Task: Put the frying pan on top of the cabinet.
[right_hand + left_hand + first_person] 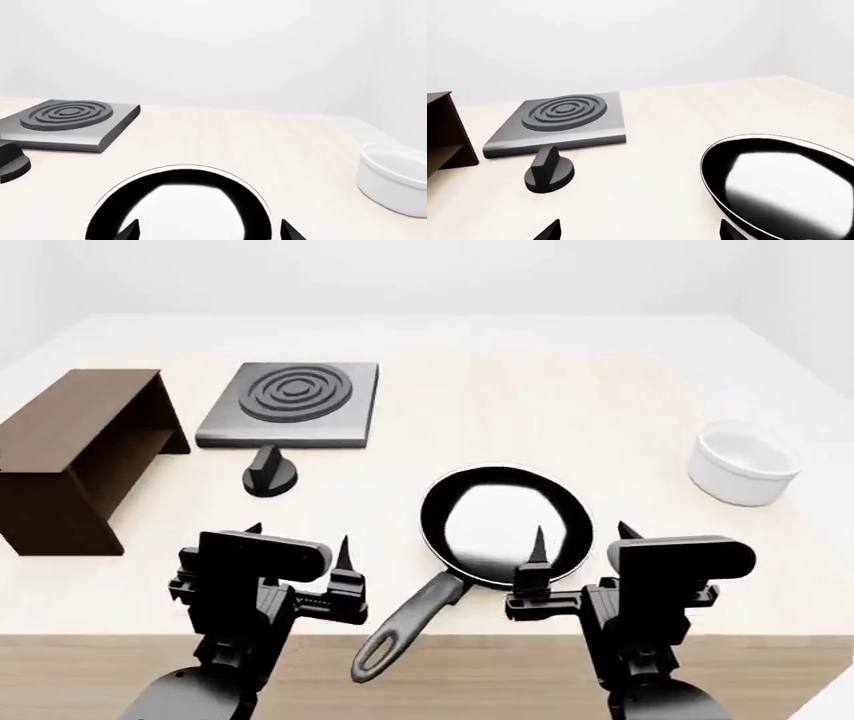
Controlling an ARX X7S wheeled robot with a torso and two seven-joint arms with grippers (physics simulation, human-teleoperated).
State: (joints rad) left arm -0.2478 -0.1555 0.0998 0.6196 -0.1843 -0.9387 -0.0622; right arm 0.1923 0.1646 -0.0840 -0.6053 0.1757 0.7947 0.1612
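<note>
Spread fingers (pixel 344 556) are shown on the left gripper (pixel 296 550) and the right gripper (pixel 582 544), nothing held. Between them the frying pan (pixel 507 522) is seen flat on the table (pixel 587 420). Farther left, the cabinet (pixel 78 450) stands.

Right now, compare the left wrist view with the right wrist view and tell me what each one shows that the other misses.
Only the left wrist view shows the cabinet, at the picture's edge. Only the right wrist view shows the white bowl. Both show the frying pan lying on the table, the grey stove plate, the black knob and the tips of their own open gripper. Neither shows the pan's handle.
</note>
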